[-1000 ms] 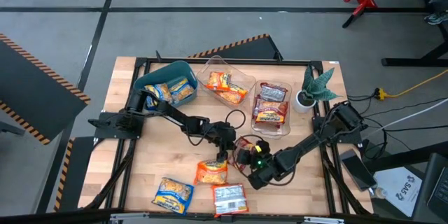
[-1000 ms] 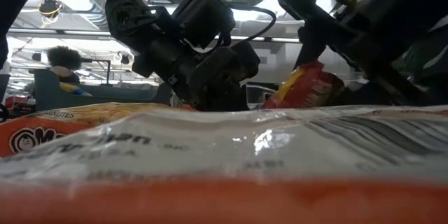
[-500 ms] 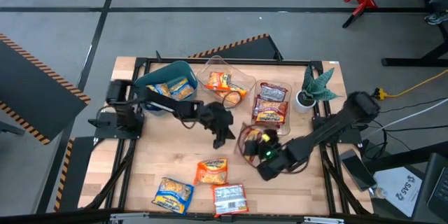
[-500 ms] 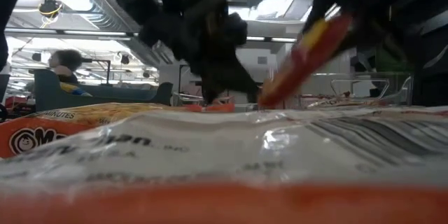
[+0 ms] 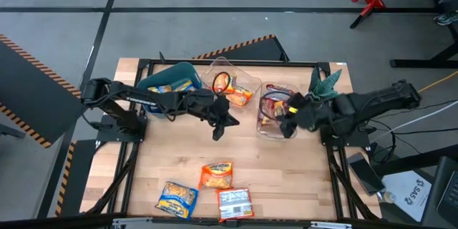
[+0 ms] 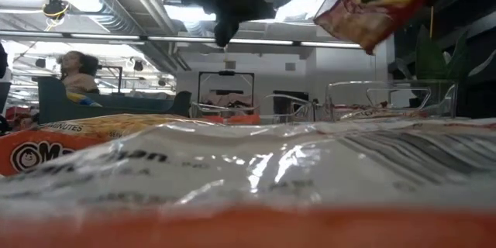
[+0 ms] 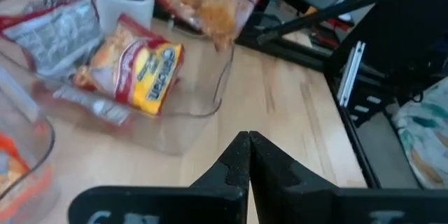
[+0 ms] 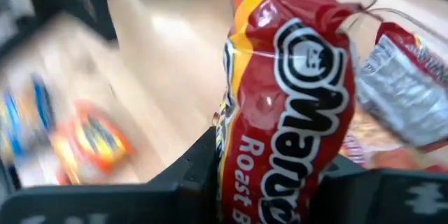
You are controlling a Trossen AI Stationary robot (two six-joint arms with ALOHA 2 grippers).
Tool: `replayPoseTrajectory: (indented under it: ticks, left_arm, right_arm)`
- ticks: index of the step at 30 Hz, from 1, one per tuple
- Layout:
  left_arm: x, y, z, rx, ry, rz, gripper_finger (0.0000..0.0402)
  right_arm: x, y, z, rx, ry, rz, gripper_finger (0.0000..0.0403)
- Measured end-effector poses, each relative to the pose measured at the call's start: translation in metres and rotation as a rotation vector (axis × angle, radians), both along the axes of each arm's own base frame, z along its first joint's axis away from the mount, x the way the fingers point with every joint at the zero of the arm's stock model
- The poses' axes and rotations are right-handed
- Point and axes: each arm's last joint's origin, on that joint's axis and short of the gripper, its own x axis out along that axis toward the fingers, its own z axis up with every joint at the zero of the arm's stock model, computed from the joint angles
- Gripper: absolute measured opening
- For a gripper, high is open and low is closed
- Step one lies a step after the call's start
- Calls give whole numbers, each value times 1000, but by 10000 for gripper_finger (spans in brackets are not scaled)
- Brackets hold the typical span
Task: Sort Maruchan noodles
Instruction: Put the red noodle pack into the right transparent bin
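Held dangling over the clear container [image 5: 275, 114] of matching red-white packs, presumably for dropping among its own kind: a red noodle packet [image 8: 287, 105], pinched in the partly closed right pincer [image 5: 290, 117]. Left pincer [image 5: 218, 130] shut tight, empty, hovering above the bench [image 5: 300, 172] beside it.

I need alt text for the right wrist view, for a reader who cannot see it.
The right gripper holds a red crinkly plastic Maruchan noodle packet upright, filling the picture's middle. Behind it lie a silvery-red packet and, blurred on the wooden table, orange and blue packets.
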Motion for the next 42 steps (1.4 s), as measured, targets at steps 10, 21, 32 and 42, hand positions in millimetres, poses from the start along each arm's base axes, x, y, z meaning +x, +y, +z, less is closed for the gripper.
replayPoseTrajectory:
  ticks: [10, 21, 32, 42]
  left_arm:
    - [-1, 1, -2, -8, 23, 58, 0]
    - [-1, 3, -2, -12, 30, 129, 0]
    - [-1, 4, -3, -7, 39, 140, 0]
    - [-7, 2, -8, -42, 130, 64, 0]
  right_arm:
    - [14, -45, -19, -1, 285, 445, 98]
    - [45, -40, -67, 45, 544, 760, 98]
    - [68, -40, -111, 40, 731, 892, 98]
    - [70, -42, -113, 16, 784, 866, 277]
